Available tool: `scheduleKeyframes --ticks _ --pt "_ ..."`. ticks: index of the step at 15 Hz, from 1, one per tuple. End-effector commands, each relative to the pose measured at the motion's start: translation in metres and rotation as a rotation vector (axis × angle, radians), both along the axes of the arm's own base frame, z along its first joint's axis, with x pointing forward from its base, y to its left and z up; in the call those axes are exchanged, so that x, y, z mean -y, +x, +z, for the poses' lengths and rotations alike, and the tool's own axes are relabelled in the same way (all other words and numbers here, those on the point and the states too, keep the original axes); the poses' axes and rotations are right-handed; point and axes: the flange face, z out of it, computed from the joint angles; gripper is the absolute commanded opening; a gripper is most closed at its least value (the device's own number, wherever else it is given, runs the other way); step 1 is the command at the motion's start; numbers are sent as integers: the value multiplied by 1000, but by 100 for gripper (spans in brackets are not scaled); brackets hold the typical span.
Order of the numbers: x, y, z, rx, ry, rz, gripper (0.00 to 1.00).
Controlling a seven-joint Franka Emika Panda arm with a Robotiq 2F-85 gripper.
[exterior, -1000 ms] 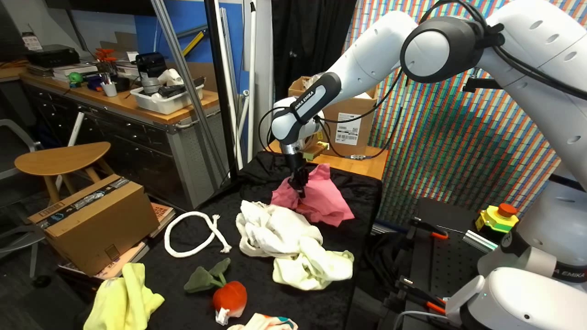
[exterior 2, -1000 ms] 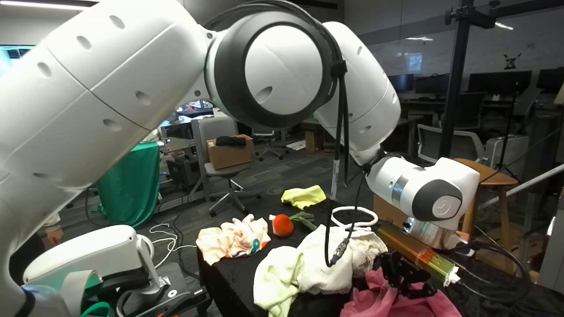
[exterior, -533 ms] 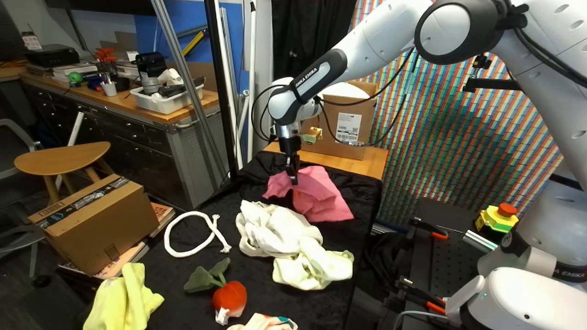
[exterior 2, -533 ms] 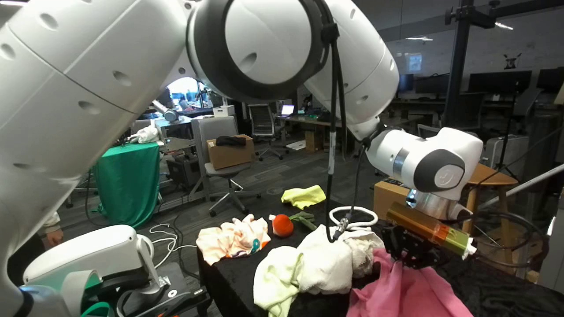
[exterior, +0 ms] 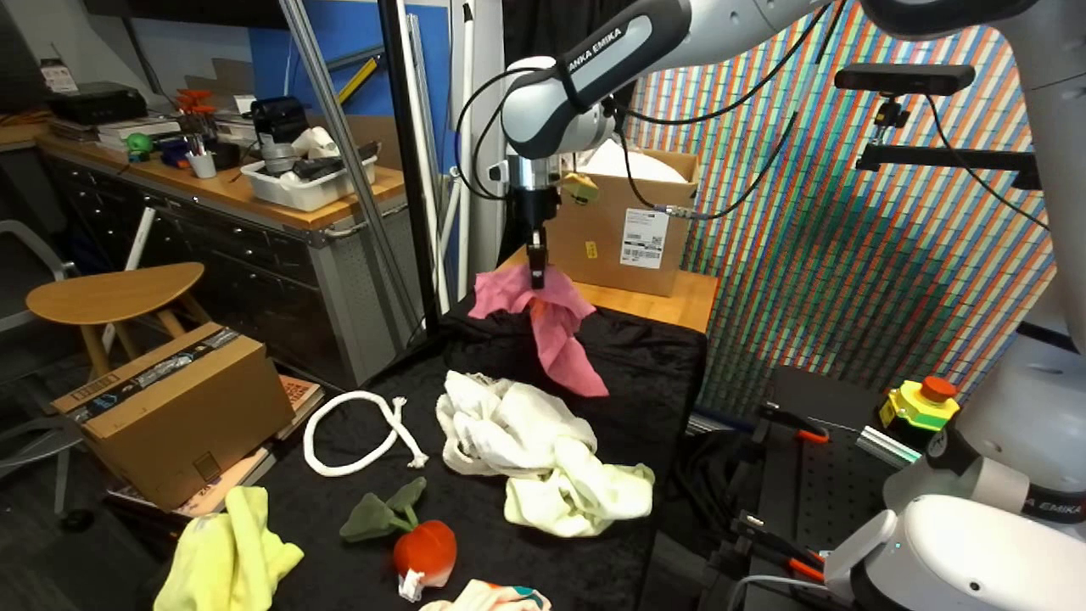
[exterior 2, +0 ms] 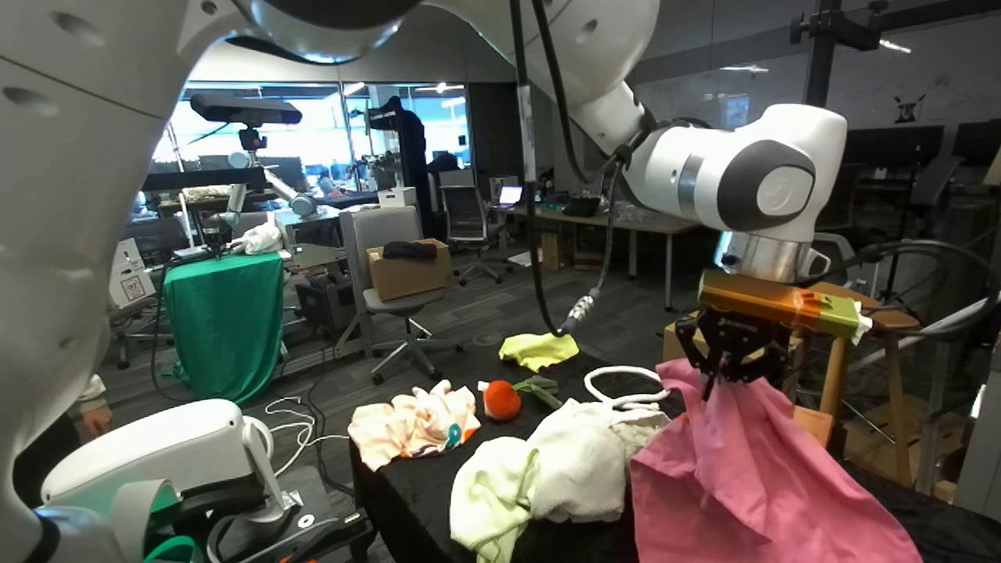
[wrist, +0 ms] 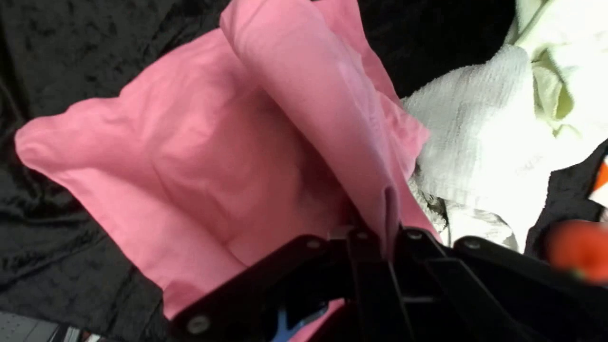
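My gripper [exterior: 537, 278] is shut on a fold of a pink cloth [exterior: 560, 335] and holds it up above the black-draped table [exterior: 649, 365]. In an exterior view the cloth [exterior 2: 751, 485] hangs down in folds from the fingertips. In the wrist view the gripper [wrist: 389, 242] pinches a folded edge, and the rest of the cloth [wrist: 199, 166] spreads out below. Whether its lowest part touches the table is hard to tell. A crumpled white cloth [exterior: 509, 420] lies close by, with a pale green cloth [exterior: 585, 492] against it.
A white rope loop [exterior: 356, 396], a red plush radish [exterior: 426, 550], a yellow cloth [exterior: 222, 560] and a peach patterned cloth [exterior 2: 414, 422] lie on the table. A cardboard box [exterior: 607, 238] stands behind the gripper. Another box [exterior: 195, 424] is beside the table.
My gripper has risen from the table with the pink cloth in it. The cloth has gone from lying bunched to hanging. The other cloths, rope and radish have not moved.
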Motion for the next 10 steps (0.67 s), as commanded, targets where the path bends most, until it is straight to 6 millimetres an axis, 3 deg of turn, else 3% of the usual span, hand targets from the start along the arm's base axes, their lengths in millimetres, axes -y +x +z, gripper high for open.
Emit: scheduleKeyframes --ticks 1,6,10 --pt "-26 -14 47 87 -35 85 6" --pt "-82 -18 79 118 -85 156 6" --pt "-123 -25 66 38 -128 287 6"
